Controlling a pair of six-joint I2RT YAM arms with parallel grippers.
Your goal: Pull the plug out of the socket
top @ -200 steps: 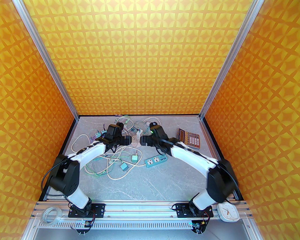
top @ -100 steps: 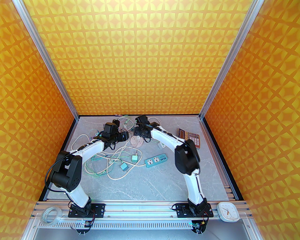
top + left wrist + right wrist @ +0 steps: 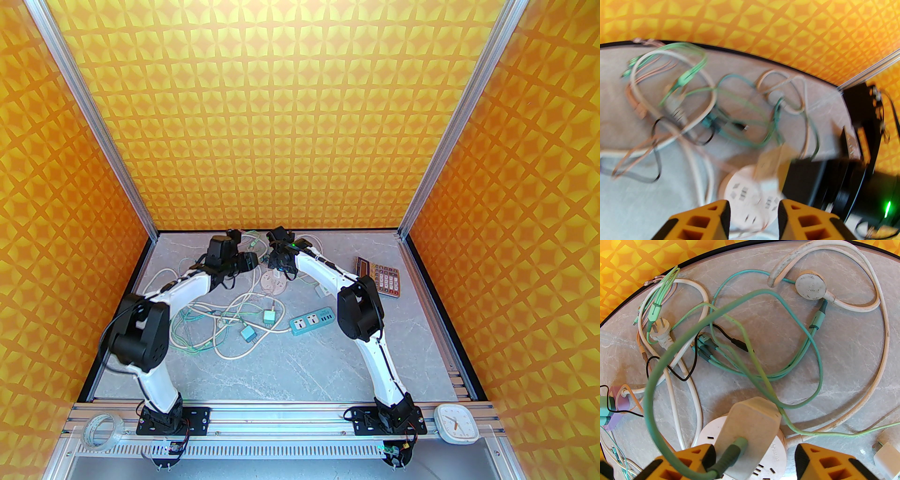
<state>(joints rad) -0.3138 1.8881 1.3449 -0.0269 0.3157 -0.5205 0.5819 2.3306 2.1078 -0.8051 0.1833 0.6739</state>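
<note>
Presently, the round white socket (image 3: 274,282) is located on the table (image 3: 300,365) toward its far edge, roughly midway between the left and right edges, amid loose cables (image 3: 225,328). A beige plug (image 3: 750,422) with a green cable (image 3: 648,392) is seated in the socket. The right gripper (image 3: 754,449) is positioned over the plug with its jaws wide apart, one finger beside the cable and the other clear of the plug; nothing is clamped. The left gripper (image 3: 753,207) is held at the socket's rim with jaws partly apart; owing to blur, contact with the socket cannot be determined.
</note>
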